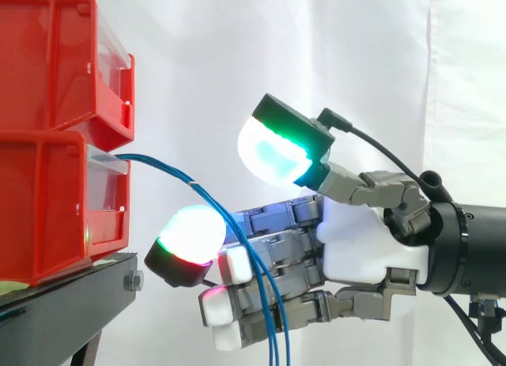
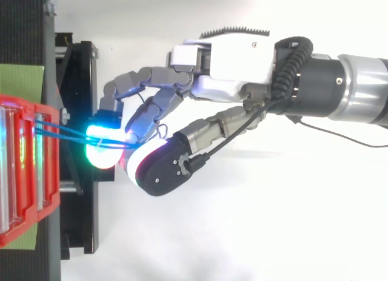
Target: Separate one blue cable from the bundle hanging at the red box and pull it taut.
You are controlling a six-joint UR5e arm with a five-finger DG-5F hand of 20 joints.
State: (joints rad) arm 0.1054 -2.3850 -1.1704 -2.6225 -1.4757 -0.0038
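Here, from the side, blue cables [image 1: 180, 173] come out of the red bins [image 1: 47, 208] and bend down across the robot hand [image 1: 360, 239], which reaches in from the right. From the top, the blue cables [image 2: 66, 135] run from the red bins [image 2: 51, 190] to the robot hand [image 2: 236, 62]. I cannot tell if it holds one.

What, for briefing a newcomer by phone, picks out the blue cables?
Start at the stacked red bins. From the lower bin's front, blue cables arch out and droop past the hand. They alone are thin and blue.
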